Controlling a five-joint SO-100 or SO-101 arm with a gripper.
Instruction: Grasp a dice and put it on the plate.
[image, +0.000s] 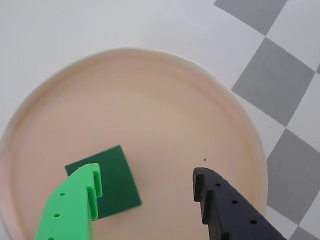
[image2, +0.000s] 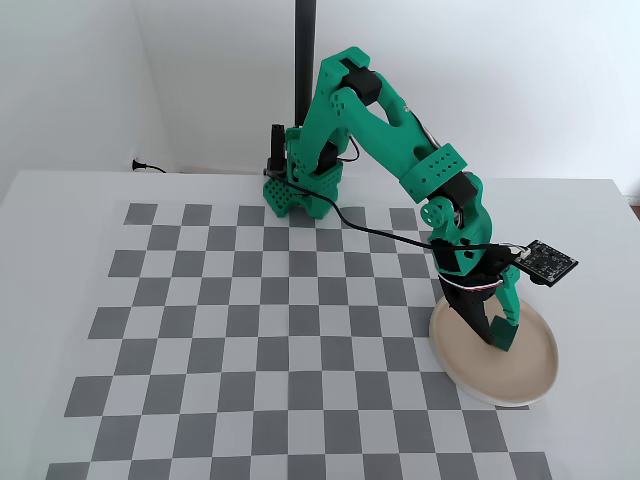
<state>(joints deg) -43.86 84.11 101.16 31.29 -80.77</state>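
Note:
In the wrist view the dark green dice (image: 120, 180) lies flat on the beige-pink plate (image: 150, 100), left of the plate's middle. My gripper (image: 147, 175) is open above the plate. Its bright green finger (image: 75, 205) overlaps the dice's left part. Its black finger (image: 220, 205) stands well apart from the dice on the right, with bare plate between. In the fixed view the gripper (image2: 497, 335) points down into the plate (image2: 530, 365) at the right of the checkered mat. I can make out the dice there.
The checkered grey and white mat (image2: 280, 320) covers the table, with the arm's base (image2: 295, 195) at its far edge. A small camera board (image2: 552, 262) sticks out from the wrist. A black pole (image2: 304, 60) stands behind the base.

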